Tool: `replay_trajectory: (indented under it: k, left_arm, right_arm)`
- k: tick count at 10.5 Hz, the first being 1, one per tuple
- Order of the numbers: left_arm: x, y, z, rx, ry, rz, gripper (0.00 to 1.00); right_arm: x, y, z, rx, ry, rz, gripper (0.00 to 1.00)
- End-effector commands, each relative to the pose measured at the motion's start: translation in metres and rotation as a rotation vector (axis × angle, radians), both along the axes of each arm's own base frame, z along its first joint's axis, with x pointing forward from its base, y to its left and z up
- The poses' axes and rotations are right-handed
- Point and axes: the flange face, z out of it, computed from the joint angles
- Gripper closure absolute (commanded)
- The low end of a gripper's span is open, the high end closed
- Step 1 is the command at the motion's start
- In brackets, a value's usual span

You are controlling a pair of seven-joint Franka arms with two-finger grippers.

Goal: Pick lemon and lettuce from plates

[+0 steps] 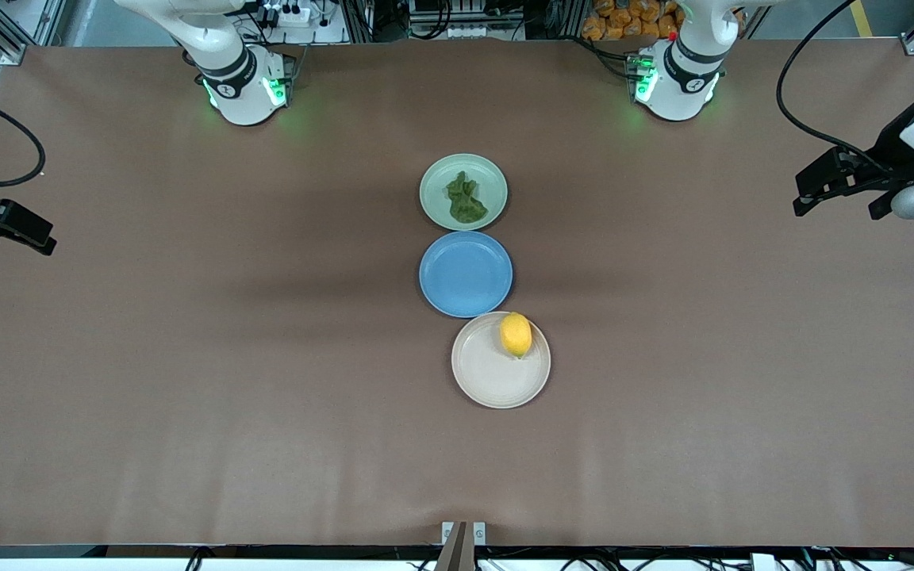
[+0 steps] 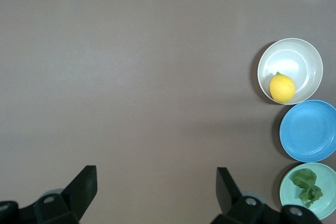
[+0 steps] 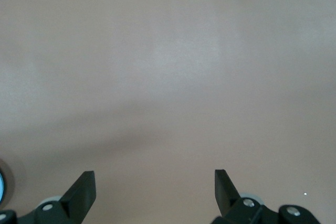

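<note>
Left end effector (image 1: 838,194) hangs at the frame's right edge, fingers spread wide and empty; right end effector (image 1: 24,234) hangs likewise at the left edge.

Blue plate (image 1: 465,274) on brown table (image 1: 187,357)

My counter (image 1: 187,381) is a broad brown surface, matte and evenly covered, with faint creases running along the edge nearest the front camera. Three round plates lie directly on it in a line down its middle. The mint green plate (image 1: 435,178) sits farthest from the front camera, closest to my bases. The blue plate (image 1: 465,274) lies just beside it, nearer to the camera, their rims almost touching. The beige-cream plate (image 1: 489,377) lies nearest the camera, its rim just beside the blue one and set slightly toward my left arm's end of the counter.
</note>
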Motion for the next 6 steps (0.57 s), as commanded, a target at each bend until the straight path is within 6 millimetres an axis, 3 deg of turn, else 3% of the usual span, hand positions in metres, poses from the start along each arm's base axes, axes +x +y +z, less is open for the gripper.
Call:
replay_trajectory:
  k: [1, 3, 4, 6]
  left_arm:
    - [-0.007, 0.002, 0.007, -0.002, 0.004, -0.017, 0.0]
    - [-0.004, 0.0, 0.001, -0.014, 0.015, -0.024, 0.0]
    - [0.005, -0.009, -0.015, -0.017, 0.034, -0.057, 0.0]
    - [0.021, -0.06, -0.05, -0.034, 0.063, -0.061, 0.0]
  right_arm:
    - [-0.004, 0.0, 0.005, 0.014, 0.003, 0.01, 0.0]
    - [-0.004, 0.0, 0.005, 0.014, 0.003, 0.01, 0.0]
    - [-0.004, 0.001, 0.005, 0.014, 0.003, 0.013, 0.0]
    - [-0.004, 0.011, 0.004, 0.017, 0.005, 0.031, 0.0]
